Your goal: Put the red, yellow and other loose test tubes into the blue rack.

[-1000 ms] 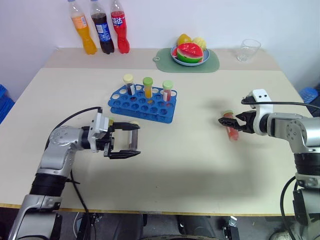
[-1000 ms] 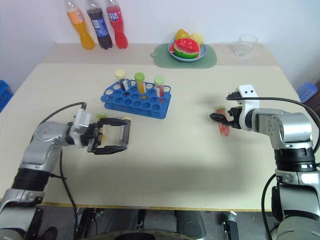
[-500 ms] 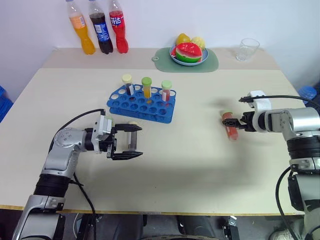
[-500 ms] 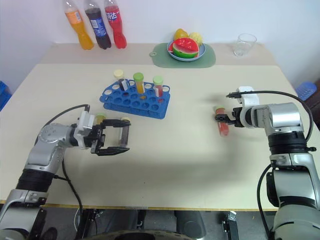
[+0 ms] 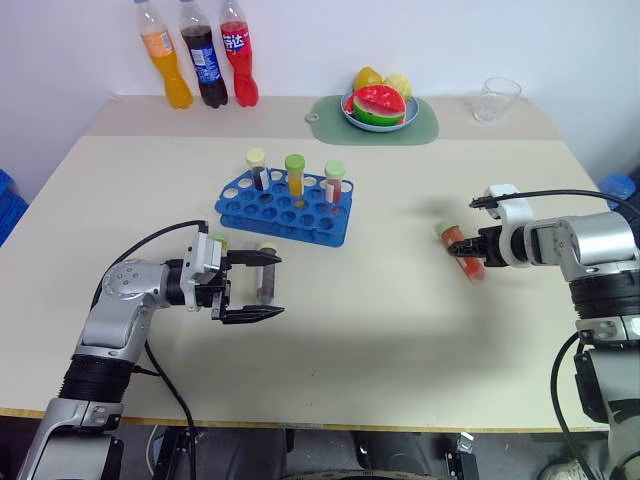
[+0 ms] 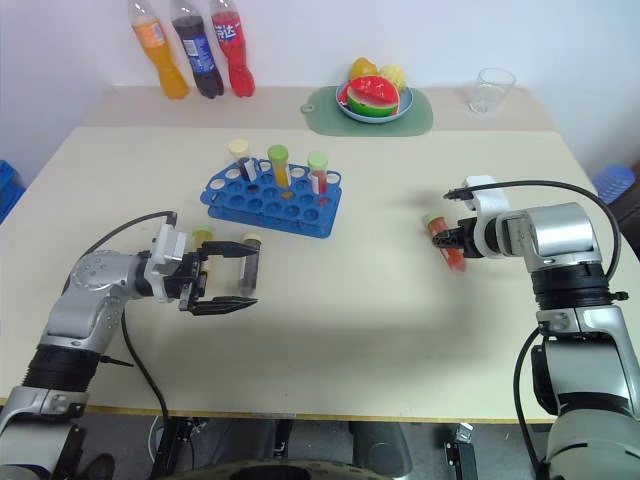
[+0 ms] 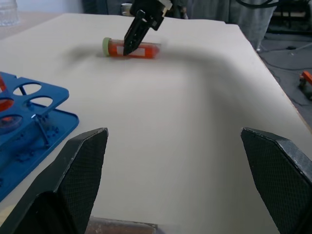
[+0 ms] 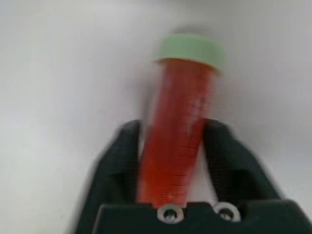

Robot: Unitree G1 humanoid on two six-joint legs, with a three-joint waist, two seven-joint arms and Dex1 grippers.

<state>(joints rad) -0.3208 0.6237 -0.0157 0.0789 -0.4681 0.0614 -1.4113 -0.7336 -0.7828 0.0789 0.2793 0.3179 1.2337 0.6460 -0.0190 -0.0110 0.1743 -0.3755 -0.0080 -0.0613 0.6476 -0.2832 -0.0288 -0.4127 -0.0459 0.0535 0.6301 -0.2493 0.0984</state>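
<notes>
The red tube (image 5: 461, 245) with its pale green cap lies on the table at the right, and my right gripper (image 5: 470, 250) is shut on it. The right wrist view shows the red tube (image 8: 181, 126) pinched between both fingers. The blue rack (image 5: 285, 212) stands mid-table with three capped tubes upright in its back row. My left gripper (image 5: 278, 286) hovers open in front of the rack, nothing between its fingers. A dark tube with a cream cap (image 5: 264, 272) lies on the table behind that gripper. A yellow cap (image 5: 216, 241) peeks out beside the wrist.
Three soda bottles (image 5: 205, 55) stand at the back left against the wall. A green mat with a bowl of fruit (image 5: 378, 108) and a clear glass (image 5: 497, 98) sit at the back right. Bare tabletop lies between rack and red tube.
My right gripper, open around the red tube before, has shut on it, and the tube has turned slightly. The left gripper has stayed open in place.
</notes>
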